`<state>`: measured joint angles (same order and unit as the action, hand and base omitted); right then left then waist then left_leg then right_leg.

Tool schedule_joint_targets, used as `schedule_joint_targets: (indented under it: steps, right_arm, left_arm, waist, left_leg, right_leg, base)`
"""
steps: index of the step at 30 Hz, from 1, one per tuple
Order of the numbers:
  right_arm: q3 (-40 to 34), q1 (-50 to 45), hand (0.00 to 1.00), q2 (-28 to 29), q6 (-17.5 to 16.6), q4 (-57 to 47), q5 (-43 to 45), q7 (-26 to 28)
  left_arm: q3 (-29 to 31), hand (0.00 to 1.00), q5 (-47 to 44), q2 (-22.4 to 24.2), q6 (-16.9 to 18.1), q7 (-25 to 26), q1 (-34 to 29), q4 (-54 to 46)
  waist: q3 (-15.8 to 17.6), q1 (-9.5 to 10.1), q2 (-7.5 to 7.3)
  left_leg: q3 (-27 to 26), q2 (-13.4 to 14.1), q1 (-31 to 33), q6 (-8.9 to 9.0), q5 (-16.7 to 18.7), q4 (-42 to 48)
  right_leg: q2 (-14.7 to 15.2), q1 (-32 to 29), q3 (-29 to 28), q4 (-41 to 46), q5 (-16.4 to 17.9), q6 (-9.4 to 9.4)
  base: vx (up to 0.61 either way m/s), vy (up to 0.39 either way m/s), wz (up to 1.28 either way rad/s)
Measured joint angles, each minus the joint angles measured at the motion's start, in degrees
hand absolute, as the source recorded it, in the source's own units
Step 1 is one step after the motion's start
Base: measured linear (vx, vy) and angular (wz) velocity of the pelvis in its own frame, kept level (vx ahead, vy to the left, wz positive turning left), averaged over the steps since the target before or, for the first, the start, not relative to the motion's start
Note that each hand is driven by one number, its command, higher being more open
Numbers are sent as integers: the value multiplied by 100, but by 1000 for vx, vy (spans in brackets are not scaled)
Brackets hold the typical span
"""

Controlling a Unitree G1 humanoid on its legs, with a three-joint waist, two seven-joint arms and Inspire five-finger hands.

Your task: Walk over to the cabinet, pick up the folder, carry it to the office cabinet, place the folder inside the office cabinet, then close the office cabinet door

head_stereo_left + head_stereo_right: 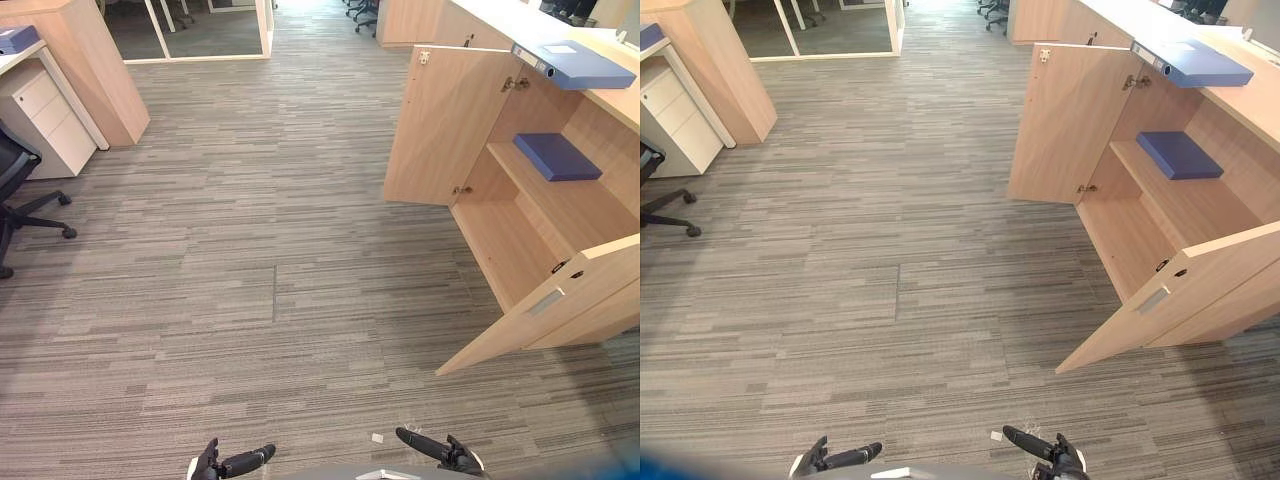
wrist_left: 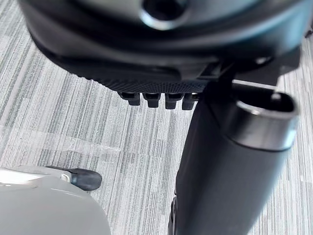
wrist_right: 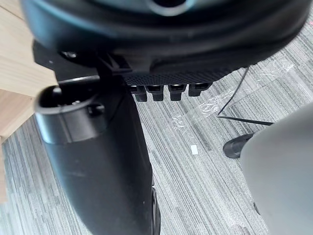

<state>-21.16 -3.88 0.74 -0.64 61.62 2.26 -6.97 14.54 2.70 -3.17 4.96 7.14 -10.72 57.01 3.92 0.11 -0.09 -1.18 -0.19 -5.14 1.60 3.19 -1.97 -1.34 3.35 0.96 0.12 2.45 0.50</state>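
A wooden office cabinet (image 1: 520,215) stands at the right with both doors open: the far door (image 1: 445,125) swung toward me, the near door (image 1: 545,305) jutting over the carpet. A flat blue folder (image 1: 557,156) lies on its inner shelf. A blue binder (image 1: 575,62) rests on the cabinet's top. Low at the picture's bottom edge, my left hand (image 1: 235,462) and right hand (image 1: 435,450) hang over the carpet with straight fingers, holding nothing. In the wrist views each hand's fingers (image 2: 156,99) (image 3: 168,91) show above bare carpet.
A white drawer unit (image 1: 45,118) and a black office chair (image 1: 15,190) stand at the far left beside a wooden panel (image 1: 100,60). Another blue item (image 1: 15,38) lies on the desk there. A small white scrap (image 1: 377,437) lies on the carpet near my right hand.
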Motion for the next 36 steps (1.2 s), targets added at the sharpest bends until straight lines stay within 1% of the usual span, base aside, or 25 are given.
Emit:
schedule_joint_targets:
  steps: [4,6,8,9,10,11,12,13,17,19,21,22,23,24,26,27,28,29,30,31,32,33,34,35,36]
  right_arm:
    - [8,-15,100,71,-7,-156,-3,-288]
    - [29,-42,100,187,-27,-404,1,-508]
    - [128,-119,100,270,-51,-695,0,-612]
    - [250,-210,100,266,-55,-905,-2,-634]
    - [341,-286,100,236,-53,-1031,-1,-635]
    - [458,-369,100,182,-49,-1130,13,-638]
    - [516,-388,100,146,-46,-1194,-1,-665]
    - [580,-388,100,136,-43,-1229,-1,-707]
    - [657,-379,100,112,-36,-1210,15,-755]
    - [656,-358,100,103,-32,-1181,26,-793]
    - [612,-349,100,87,-20,-1059,28,-873]
    - [571,-343,100,74,-21,-991,28,-881]
    - [242,-219,100,150,14,-533,44,-853]
    - [155,-175,100,220,35,-454,68,-823]
    - [-47,-191,100,281,57,-415,71,-721]
    - [-258,-108,100,274,77,-273,136,-686]
    - [-447,0,100,212,101,-233,259,-681]
    - [-493,48,100,159,117,-226,317,-683]
    - [-484,97,100,12,109,-257,491,-720]
    - [-446,135,100,-130,64,-337,571,-751]
    - [-422,158,100,-204,36,-348,620,-758]
    - [-402,261,100,-288,8,-321,735,-756]
    - [-374,411,100,-211,-55,-249,795,-761]
    - [-318,493,100,-86,-90,-230,863,-765]
    - [-158,542,100,-25,-150,-302,931,-748]
  left_arm:
    - [-76,100,72,13,10,262,-7,-193]
    - [-22,100,-60,21,28,364,4,-370]
    - [50,100,-174,35,50,402,47,-581]
    - [192,100,-230,110,81,407,95,-688]
    - [294,100,-266,187,86,427,101,-770]
    - [370,100,-338,261,90,452,97,-858]
    - [487,100,-400,350,94,473,26,-930]
    - [493,100,-443,358,96,506,-27,-964]
    - [493,100,-434,358,98,612,-120,-956]
    - [492,100,-434,364,123,687,-139,-947]
    - [493,100,-441,377,177,765,-137,-906]
    - [512,100,-445,381,211,781,-131,-842]
    - [616,100,-433,262,201,810,-110,-653]
    - [642,100,-426,224,181,835,-95,-581]
    - [657,100,-433,188,129,869,-131,-496]
    - [650,100,-439,177,114,866,-133,-429]
    - [621,100,-447,177,109,864,-129,-367]
    - [594,100,-484,190,110,864,-155,-356]
    - [557,100,-602,238,121,849,-236,-297]
    - [474,100,-729,262,123,840,-219,-177]
    - [393,100,-751,286,123,832,-207,-122]
    - [147,100,-766,306,133,790,-182,-37]
    - [-19,100,-776,127,183,631,-141,-144]
    - [-40,100,-754,-45,281,599,-130,-243]
    - [-21,100,-721,-153,374,669,-57,-260]
  waist:
    - [151,15,-23]
    - [313,32,-94]
    - [508,129,-167]
    - [622,171,-137]
    - [656,163,-108]
    - [691,174,-84]
    - [686,176,-16]
    - [683,174,-5]
    - [690,268,-44]
    - [687,263,-39]
    - [658,277,-1]
    - [617,284,16]
    - [407,308,-180]
    - [290,238,-270]
    - [129,185,-310]
    - [47,197,-341]
    - [36,188,-330]
    - [21,190,-304]
    - [-51,190,-159]
    - [-136,84,27]
    - [-191,42,160]
    - [-195,-6,384]
    - [-136,-70,100]
    - [-128,-101,-242]
    - [-49,-19,24]
  left_leg:
    - [-10,1,-75,7,-2,16]
    - [-73,-7,68,191,126,411]
    - [-314,-9,481,420,373,1414]
    - [-575,55,895,478,516,2424]
    - [-794,175,1266,487,516,3268]
    - [-951,321,1578,459,405,4013]
    - [-1157,531,1935,218,507,4750]
    - [-1305,711,2171,112,686,4979]
    - [-1306,951,2489,131,726,3754]
    - [-1109,1056,2586,228,489,2633]
    - [-716,1195,2609,444,135,1416]
    - [-709,1225,2618,548,-53,1407]
    - [-819,829,2764,444,-486,2120]
    - [-846,712,2843,226,-276,2379]
    - [-1062,501,2864,-52,120,2825]
    - [-1198,246,2683,-218,322,2833]
    - [-1379,-37,2306,-336,413,2575]
    - [-1469,-176,2080,-380,439,2377]
    - [-1706,-345,1666,-505,472,1982]
    - [-1861,-441,1280,-520,476,1606]
    - [-1895,-435,1100,-520,476,1428]
    - [-1868,-385,897,-496,463,1415]
    - [-1783,-398,1393,-6,506,2474]
    - [-1622,-438,1717,-35,789,3145]
    - [-1165,304,1588,-58,1263,2717]
  right_leg:
    - [2,106,9,-32,-5,-8]
    - [44,113,36,47,-4,-7]
    - [128,89,55,183,55,-45]
    - [186,102,171,324,284,-209]
    - [256,116,335,449,378,-216]
    - [263,157,330,549,449,-221]
    - [284,194,290,703,570,-225]
    - [363,217,234,777,652,-201]
    - [785,297,-39,801,817,62]
    - [985,369,-134,757,936,258]
    - [1259,599,-247,624,1209,634]
    - [1353,692,-281,588,1299,713]
    - [1889,869,-360,428,1259,518]
    - [2038,846,-322,432,1016,614]
    - [2401,791,-350,535,474,709]
    - [2677,626,-445,780,33,685]
    - [2982,324,-484,1268,-481,474]
    - [3127,119,-465,1568,-784,298]
    - [3355,-314,-237,2232,-1245,-152]
    - [3438,-679,311,3022,-1121,-309]
    - [3378,-809,671,3300,-1043,-392]
    - [3154,-965,1400,3684,-672,-318]
    - [3089,-1230,1577,3762,-62,76]
    - [3247,-1486,1536,3736,67,281]
    - [2871,-1703,1774,3736,382,942]
  base:
    - [0,0,0]
    - [-54,10,-1]
    - [-102,8,-8]
    - [-116,9,3]
    - [-93,17,6]
    - [-42,39,-1]
    - [28,55,-12]
    - [82,82,-16]
    - [216,167,-29]
    - [330,308,-23]
    - [360,426,-34]
    - [463,616,-65]
    - [400,527,-56]
    - [434,536,-49]
    - [457,505,-38]
    - [618,643,-80]
    - [499,498,-88]
    - [485,501,-101]
    - [449,510,-84]
    - [429,504,-70]
    - [424,555,-45]
    - [290,415,-37]
    - [193,349,-39]
    - [16,14,-66]
    - [6,-79,-118]
